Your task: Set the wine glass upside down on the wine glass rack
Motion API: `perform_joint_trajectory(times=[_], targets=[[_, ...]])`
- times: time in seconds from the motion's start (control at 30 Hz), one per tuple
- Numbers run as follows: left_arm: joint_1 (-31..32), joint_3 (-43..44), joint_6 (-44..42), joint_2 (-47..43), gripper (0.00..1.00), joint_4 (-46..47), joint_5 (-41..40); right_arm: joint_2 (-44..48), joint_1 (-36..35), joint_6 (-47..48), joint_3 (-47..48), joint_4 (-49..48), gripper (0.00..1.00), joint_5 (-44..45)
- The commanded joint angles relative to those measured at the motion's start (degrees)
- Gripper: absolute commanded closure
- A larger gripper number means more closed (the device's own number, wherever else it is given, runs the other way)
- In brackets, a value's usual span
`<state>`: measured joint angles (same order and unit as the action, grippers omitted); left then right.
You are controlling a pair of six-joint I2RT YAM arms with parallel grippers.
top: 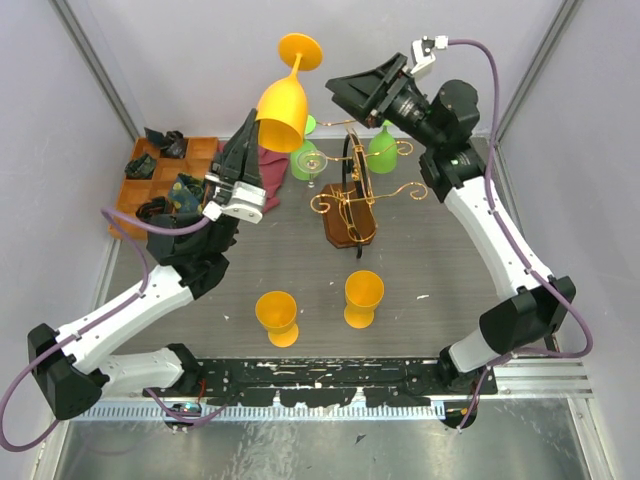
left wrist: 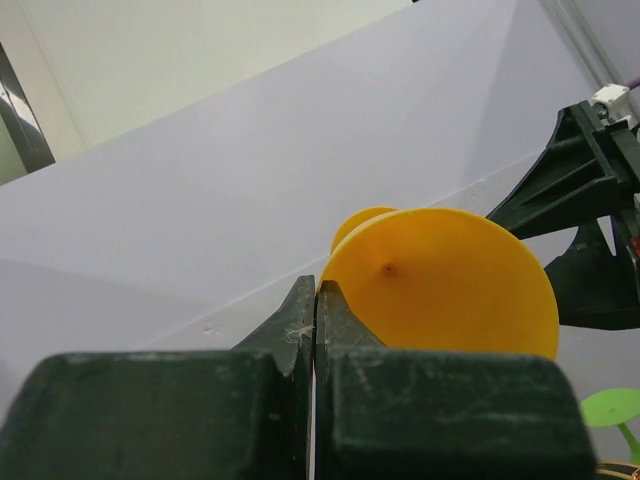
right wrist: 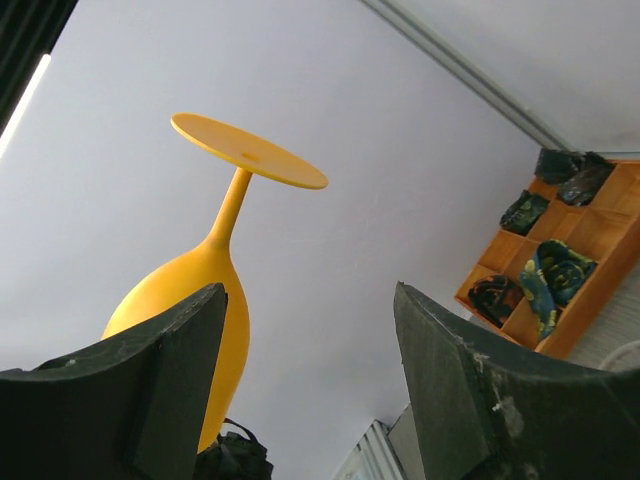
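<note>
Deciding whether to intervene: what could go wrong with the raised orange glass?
The left gripper pinches the inverted wine glass only at its rim, so it might slip or swing. The wine glass rack already holds green glasses, which it could knock. The open right gripper nearby could bump it.

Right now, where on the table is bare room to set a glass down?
Bare mat lies between the wine glass rack and the right arm, and between the rack and the two upright orange glasses. Crowded: behind and left of the rack, with green glasses, a maroon cloth and the wooden tray.
</note>
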<state>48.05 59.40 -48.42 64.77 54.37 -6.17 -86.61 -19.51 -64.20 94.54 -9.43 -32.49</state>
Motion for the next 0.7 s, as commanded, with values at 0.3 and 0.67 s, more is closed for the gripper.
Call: perform_joint_trajectory(times=[0.3, 0.67], targets=[[0.1, -1.1, 1.3, 1.0, 1.00, 3.9, 0.4, -2.4, -4.6, -4.4, 3.6, -14.7, 0.29, 2.3], [0.1, -0.8, 1.3, 1.5, 1.00, 3.7, 0.4, -5.2, -5.5, -8.3, 3.7, -18.4, 0.34, 2.5]])
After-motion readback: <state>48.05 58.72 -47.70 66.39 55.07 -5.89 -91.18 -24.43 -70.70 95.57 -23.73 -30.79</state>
